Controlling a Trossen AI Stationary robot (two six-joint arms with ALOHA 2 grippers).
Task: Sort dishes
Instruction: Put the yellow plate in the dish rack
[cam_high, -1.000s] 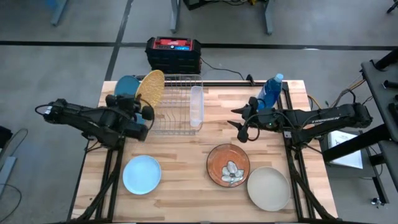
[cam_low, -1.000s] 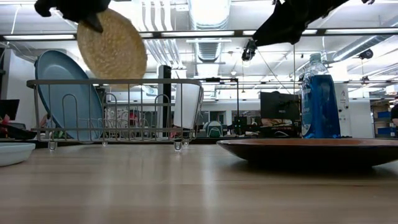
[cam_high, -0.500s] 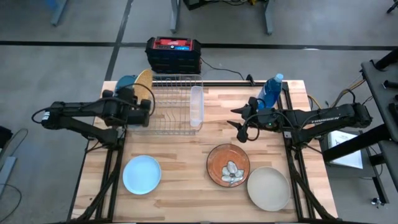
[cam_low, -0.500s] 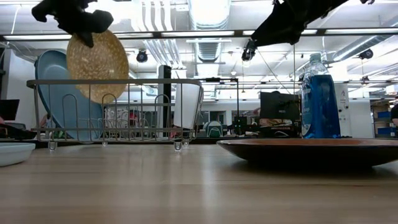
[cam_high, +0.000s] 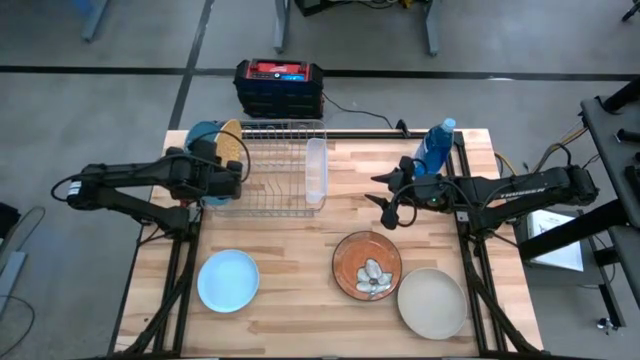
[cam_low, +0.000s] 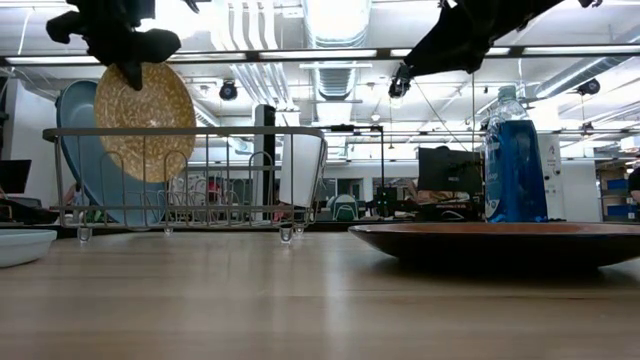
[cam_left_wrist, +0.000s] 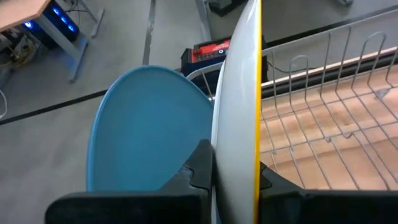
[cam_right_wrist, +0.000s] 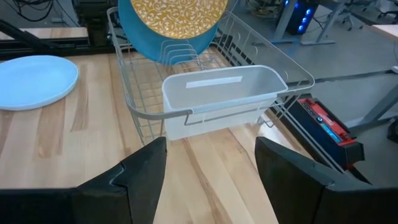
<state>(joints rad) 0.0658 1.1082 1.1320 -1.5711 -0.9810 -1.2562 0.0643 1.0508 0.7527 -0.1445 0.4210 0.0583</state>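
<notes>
My left gripper (cam_low: 125, 50) is shut on the gold speckled plate (cam_low: 140, 120), which stands on edge over the left end of the wire dish rack (cam_high: 280, 170). The plate is just in front of the large mid-blue plate (cam_high: 203, 135), which leans in the rack. The wrist view shows the gold plate's pale underside (cam_left_wrist: 239, 93) beside the blue plate (cam_left_wrist: 149, 124). My right gripper (cam_high: 386, 205) is open and empty above the table's middle right. The small pale blue plate (cam_high: 228, 280) and the beige-grey plate (cam_high: 432, 302) lie flat near the front edge. The dark teal-green plate is out of view. My left gripper pinches the gold plate's rim (cam_left_wrist: 239, 171) between its two fingers, one on each face. The fingers (cam_low: 130, 70) come from above at the plate's upper edge. The plate hangs on edge below them, its lower part down inside the rack; whether it rests there I cannot tell.
A white cutlery holder (cam_high: 316, 172) hangs on the rack's right end. A blue bottle (cam_high: 435, 148) stands at the far right. A brown plate with a pale flower pattern sits at the front middle. Bare wood lies between the rack and the front plates.
My left gripper has gone down and toward the table's far left with the gold plate. The plate has tipped from a slant to standing on edge and has sunk from above the rack's rail into the rack beside the blue plate.
</notes>
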